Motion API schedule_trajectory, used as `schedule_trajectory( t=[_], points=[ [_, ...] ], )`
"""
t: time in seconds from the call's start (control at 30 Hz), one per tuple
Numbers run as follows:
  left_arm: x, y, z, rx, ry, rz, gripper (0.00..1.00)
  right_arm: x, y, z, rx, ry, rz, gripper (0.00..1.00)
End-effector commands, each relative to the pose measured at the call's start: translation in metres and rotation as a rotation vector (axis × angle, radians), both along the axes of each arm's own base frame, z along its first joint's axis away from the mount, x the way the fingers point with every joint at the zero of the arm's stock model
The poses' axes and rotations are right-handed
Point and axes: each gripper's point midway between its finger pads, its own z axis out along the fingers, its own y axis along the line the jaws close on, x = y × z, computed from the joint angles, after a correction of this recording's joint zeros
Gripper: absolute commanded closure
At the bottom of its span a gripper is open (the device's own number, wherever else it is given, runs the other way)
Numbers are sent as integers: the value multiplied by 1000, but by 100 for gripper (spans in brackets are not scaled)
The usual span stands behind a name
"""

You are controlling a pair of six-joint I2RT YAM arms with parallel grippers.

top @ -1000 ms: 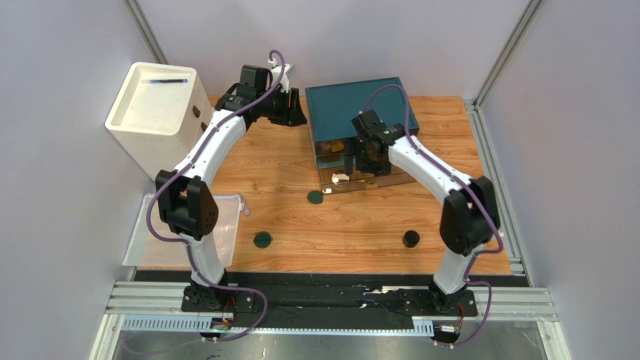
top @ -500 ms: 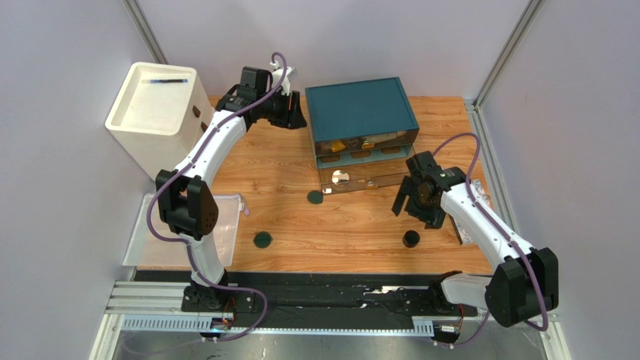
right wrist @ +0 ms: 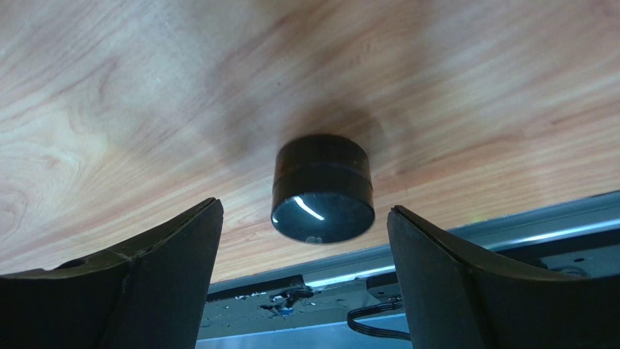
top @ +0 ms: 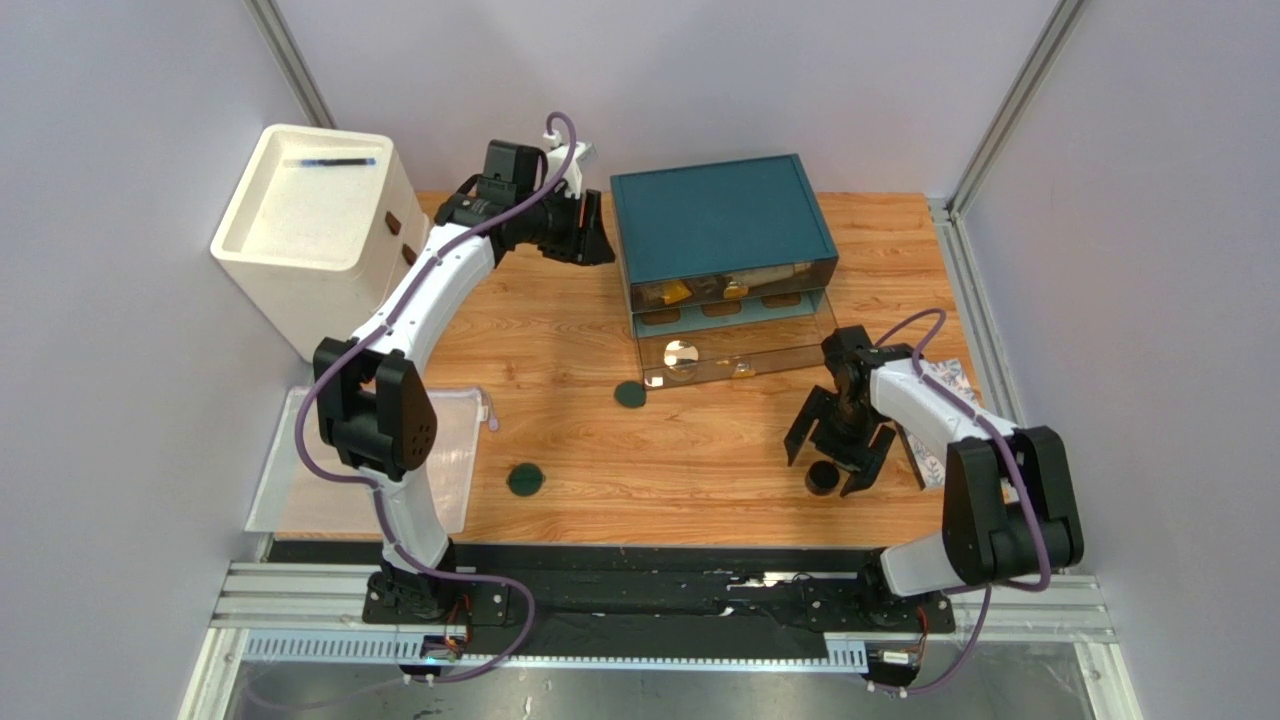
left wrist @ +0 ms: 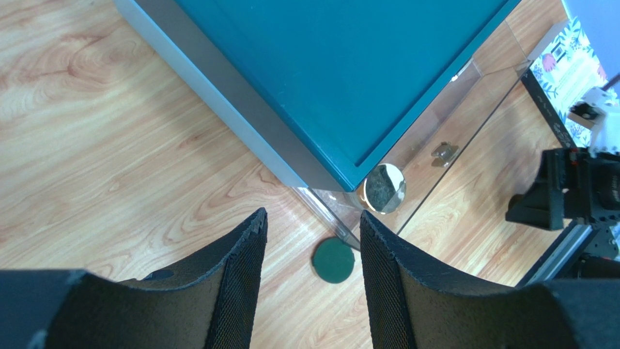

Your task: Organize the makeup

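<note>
Presently on the table (top: 706, 450), item by item:

- Round dark jar (right wrist: 322, 190): upright, near the near edge, toward the right corner.
- Right gripper (top: 839, 450): over the jar, jaws spread wide, one finger on either side, neither touching it; nothing held.
- Left gripper (left wrist: 313, 218): at the far edge, just beside the far left corner of the teal box (top: 721, 218); jaws partly apart, nothing between them.
- Flat dark-green disc (top: 631, 395): lying on the wood just off the near left corner of the lower clear drawer (top: 736, 353).
- Second dark-green disc (top: 523, 480): toward the near left, well apart from the first.
- Lower clear drawer: standing forward of the box front, a round reflective piece (top: 681, 356) inside at its left end.
- Upper drawer: small amber items (top: 676, 291), too small to identify.
- White drawer cabinet (top: 308, 225): at the far left corner, a dark pen (top: 337, 161) on top.
- Clear pouch (top: 301, 458): at the near left edge.
</note>
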Motion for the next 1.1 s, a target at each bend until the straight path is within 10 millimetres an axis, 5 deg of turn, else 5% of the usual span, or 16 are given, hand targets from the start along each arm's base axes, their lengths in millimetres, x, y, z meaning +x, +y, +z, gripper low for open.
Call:
schedule_trajectory(
  t=[0.0, 0.13, 0.17, 0.27, 0.47, 0.6, 0.73, 0.93, 1.07],
  points=[
    [-5, 1, 21, -19, -57, -18, 44, 13, 5, -15, 22, -13, 13, 19],
    [-6, 1, 22, -17, -58, -15, 44, 13, 5, -23, 15, -8, 5, 37],
    [-6, 1, 20, -15, -55, -14, 44, 14, 4, -24, 13, -12, 5, 61],
    [-5, 1, 21, -18, -55, -15, 44, 16, 4, -21, 13, -29, 0, 100],
    [-5, 1, 19, -15, -49, -14, 44, 50, -3, 22, -44, -191, 46, 100],
    [-4, 0, 15, -14, -41, -18, 44, 105, -2, 73, -71, -367, 81, 100],
    [-4, 0, 8, -7, -29, -22, 44, 154, 2, 105, -92, -458, 123, 100],
    [-4, 1, 1, 3, -15, -24, 44, 211, 21, 100, -51, -460, 162, 98],
    [-5, 2, -2, 12, -11, -25, 44, 233, 29, 82, -29, -431, 176, 79]
  ],
)
